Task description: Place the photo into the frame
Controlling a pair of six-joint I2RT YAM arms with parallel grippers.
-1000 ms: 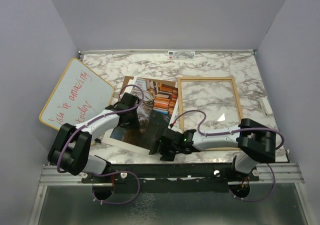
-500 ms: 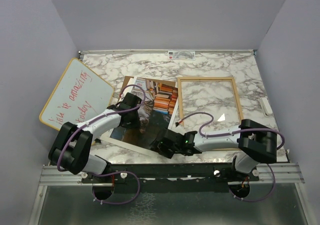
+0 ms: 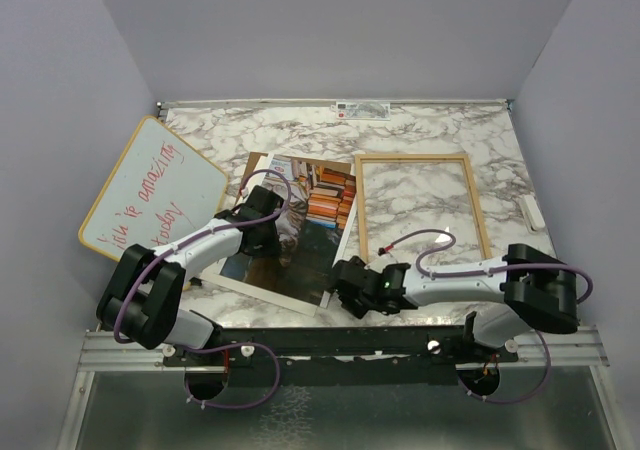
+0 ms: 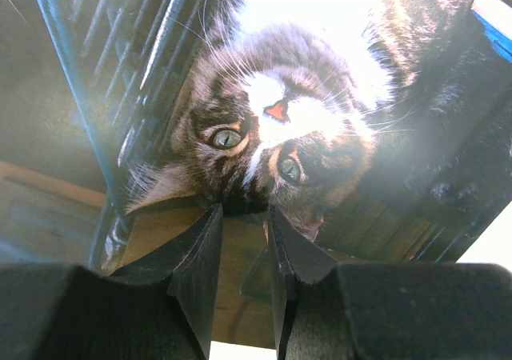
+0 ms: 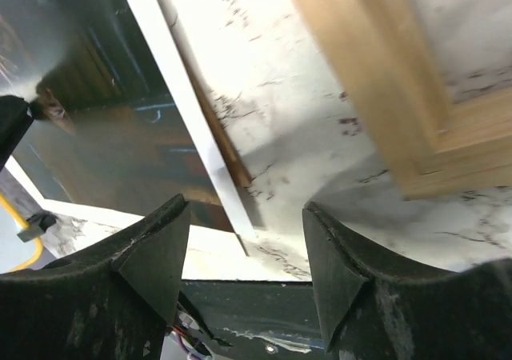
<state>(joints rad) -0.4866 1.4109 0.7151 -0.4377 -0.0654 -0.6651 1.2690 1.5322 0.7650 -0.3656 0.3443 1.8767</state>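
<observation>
The photo [image 3: 318, 198], a cat among books, lies tilted on the marble table left of the light wood frame [image 3: 362, 210]. The frame lies flat with its clear pane over the marble. My left gripper [image 3: 262, 238] rests its tips on the photo at the top of the cat's head. In the left wrist view the gripper [image 4: 244, 210] stands narrowly open with nothing between the fingers. My right gripper [image 3: 345, 288] stands open at the photo's near right corner. In the right wrist view that white-bordered corner [image 5: 232, 204] lies between the gripper's [image 5: 244, 208] jaws, apart from both. The frame's corner [image 5: 416, 136] lies to the right.
A brown backing board [image 3: 255, 165] lies under the photo and shows along its edge [image 5: 228, 156]. A whiteboard with red handwriting [image 3: 150, 185] leans at the left wall. A small white object [image 3: 533, 213] lies at the right edge. The dark rail [image 5: 264, 304] runs along the near edge.
My right arm has swung rightward and its gripper has shifted along the photo's near edge to its right corner, jaws narrowing slightly. The left gripper has stayed on the photo.
</observation>
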